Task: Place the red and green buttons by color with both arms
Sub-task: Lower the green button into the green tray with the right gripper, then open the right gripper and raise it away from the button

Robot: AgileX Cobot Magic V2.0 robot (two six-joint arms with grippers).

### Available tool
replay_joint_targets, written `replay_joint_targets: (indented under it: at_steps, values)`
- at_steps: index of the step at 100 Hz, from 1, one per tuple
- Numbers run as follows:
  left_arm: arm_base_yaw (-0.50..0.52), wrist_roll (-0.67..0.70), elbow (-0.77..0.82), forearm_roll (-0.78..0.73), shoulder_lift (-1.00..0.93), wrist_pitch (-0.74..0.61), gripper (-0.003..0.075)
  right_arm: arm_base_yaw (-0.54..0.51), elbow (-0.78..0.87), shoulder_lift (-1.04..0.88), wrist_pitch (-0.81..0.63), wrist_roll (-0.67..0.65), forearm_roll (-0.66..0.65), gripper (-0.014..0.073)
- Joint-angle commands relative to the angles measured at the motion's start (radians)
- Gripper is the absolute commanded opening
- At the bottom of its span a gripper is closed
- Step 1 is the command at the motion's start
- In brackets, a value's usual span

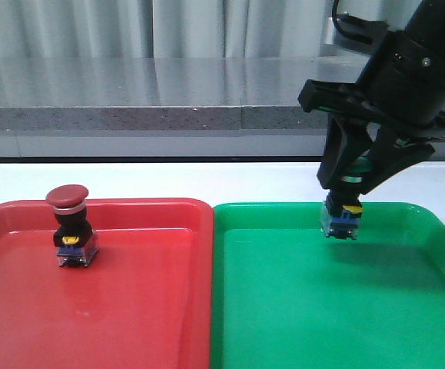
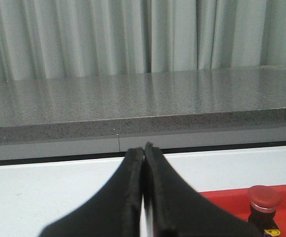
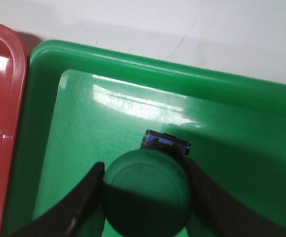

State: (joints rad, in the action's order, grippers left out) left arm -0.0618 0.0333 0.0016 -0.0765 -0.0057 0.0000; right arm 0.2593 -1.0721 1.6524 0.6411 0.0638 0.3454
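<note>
Pale curtains hang behind a grey speckled ledge, and in front of it a white counter (image 1: 130,181) carries two trays side by side, their edges touching: a red tray (image 1: 130,307) on my left and a green tray (image 1: 406,307) on my right.

My judgement is that the job is mostly done. The red button (image 1: 70,223) stands upright on the red tray, near its far edge, with nothing touching it. My left pincer (image 2: 143,197) is clenched on nothing and sits back from that button. My right pincer (image 1: 345,184) is grasping the green button (image 3: 146,192) by its cap, over the far part of the green tray. What is left is to set it down and let go.

The front view shows the button's blue base low over the green tray, though I cannot tell whether it touches. My right wrist view shows the green cap pinched between both fingers. Only the front view shows the red button whole.
</note>
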Motion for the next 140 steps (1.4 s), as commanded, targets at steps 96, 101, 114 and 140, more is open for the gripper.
replay_joint_targets:
  at_steps: [96, 101, 114, 140]
  values:
    - [0.002, 0.002, 0.041, 0.007, -0.031, -0.078, -0.0019, 0.003, 0.022, 0.013, -0.058, 0.004, 0.040, 0.0478]
    - [0.002, 0.002, 0.041, 0.007, -0.031, -0.078, -0.0019, 0.003, 0.021, 0.013, -0.058, 0.004, 0.040, 0.0542]
    - [0.002, 0.002, 0.041, 0.007, -0.031, -0.078, -0.0019, 0.003, 0.020, 0.013, -0.067, 0.012, 0.040, 0.0656]
    - [0.002, 0.002, 0.041, 0.007, -0.031, -0.078, -0.0019, 0.003, 0.019, -0.038, -0.103, 0.023, 0.039, 0.0655]
